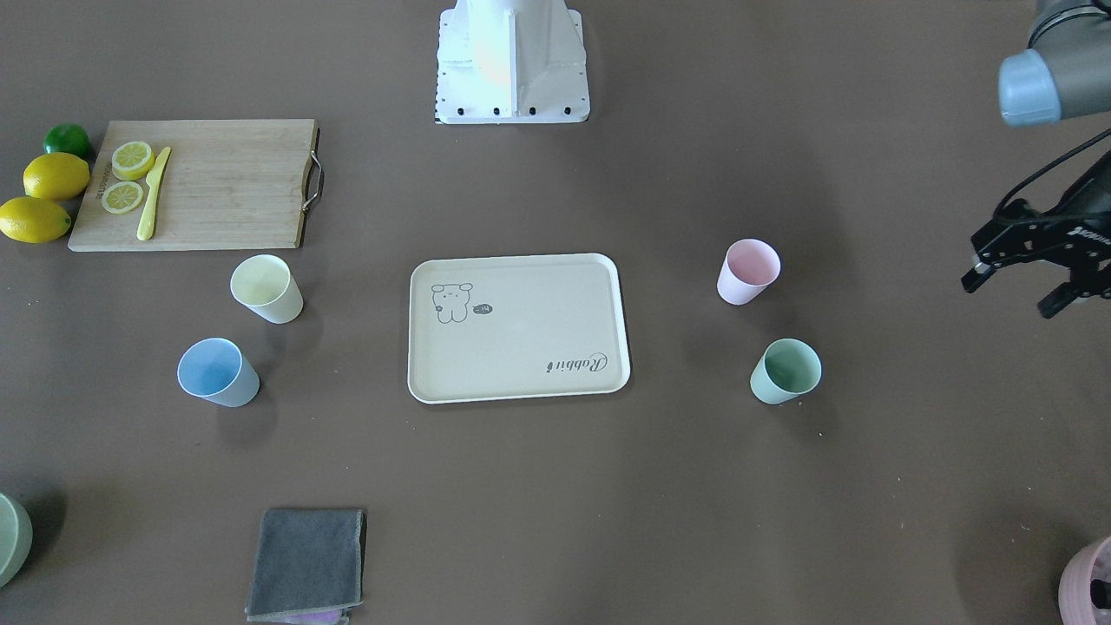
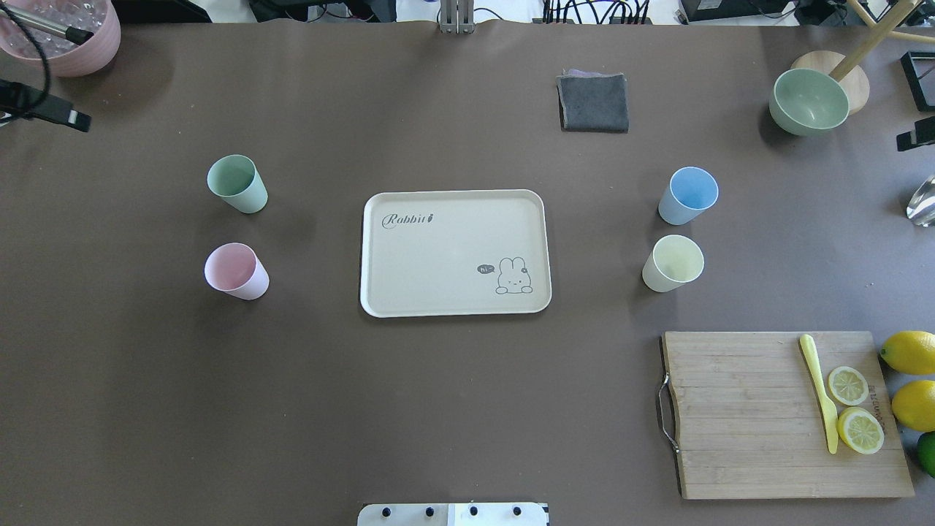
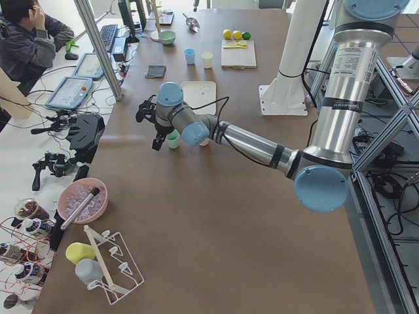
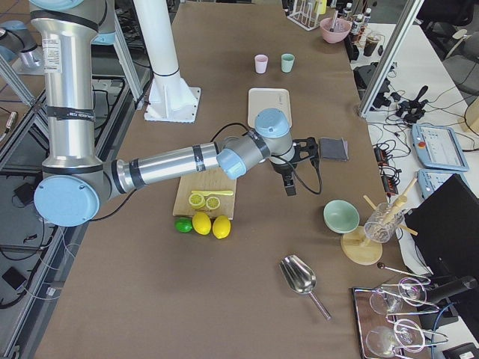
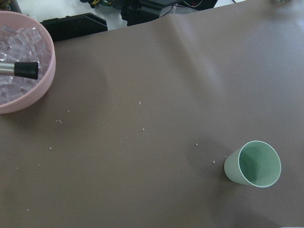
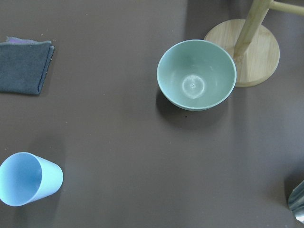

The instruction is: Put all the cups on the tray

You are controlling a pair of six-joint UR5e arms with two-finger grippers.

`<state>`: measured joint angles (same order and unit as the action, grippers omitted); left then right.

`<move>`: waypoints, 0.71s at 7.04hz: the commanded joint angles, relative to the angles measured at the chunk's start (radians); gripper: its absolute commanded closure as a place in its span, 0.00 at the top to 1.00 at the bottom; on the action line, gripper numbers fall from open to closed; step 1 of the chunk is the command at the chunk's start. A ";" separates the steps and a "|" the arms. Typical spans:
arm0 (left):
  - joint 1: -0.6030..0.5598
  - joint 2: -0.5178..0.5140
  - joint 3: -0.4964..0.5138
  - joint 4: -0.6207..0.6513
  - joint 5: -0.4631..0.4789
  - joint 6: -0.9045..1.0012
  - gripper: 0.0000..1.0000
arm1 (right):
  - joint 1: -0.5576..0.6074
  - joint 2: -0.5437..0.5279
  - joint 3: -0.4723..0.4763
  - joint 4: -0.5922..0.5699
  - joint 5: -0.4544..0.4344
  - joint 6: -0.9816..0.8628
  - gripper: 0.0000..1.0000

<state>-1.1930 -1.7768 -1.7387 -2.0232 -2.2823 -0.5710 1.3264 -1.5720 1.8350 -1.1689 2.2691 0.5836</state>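
Observation:
The cream tray [image 2: 438, 256] lies at the table's middle with nothing on it; it also shows in the front view [image 1: 521, 347]. The mint cup [image 2: 237, 183] and the pink cup [image 2: 235, 270] stand upright to its left. The blue cup [image 2: 688, 195] and the yellow cup [image 2: 673, 263] stand upright to its right. My left gripper [image 1: 1011, 293] hovers open and empty beyond the mint cup [image 5: 252, 164], near the table's end. Only a black piece of my right gripper [image 2: 917, 134] shows, at the far right edge beyond the blue cup [image 6: 28, 179]; it is open.
A ribbed pink pot [image 2: 62, 33] of ice stands at the far left corner. A pale green bowl [image 2: 808, 101] and a wooden stand sit at the far right. A grey cloth [image 2: 593, 102] lies behind the tray. A cutting board [image 2: 745, 416] with knife and lemon slices lies near right.

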 commanded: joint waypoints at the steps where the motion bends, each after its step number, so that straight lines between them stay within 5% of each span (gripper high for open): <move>1: 0.130 -0.129 0.106 0.001 0.047 -0.159 0.96 | -0.090 0.020 0.004 0.003 -0.046 0.116 1.00; 5: 0.193 -0.220 0.272 -0.055 0.113 -0.162 0.89 | -0.105 0.024 0.003 0.003 -0.048 0.119 1.00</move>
<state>-1.0210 -1.9793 -1.5099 -2.0480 -2.1890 -0.7312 1.2243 -1.5478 1.8391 -1.1658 2.2215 0.7020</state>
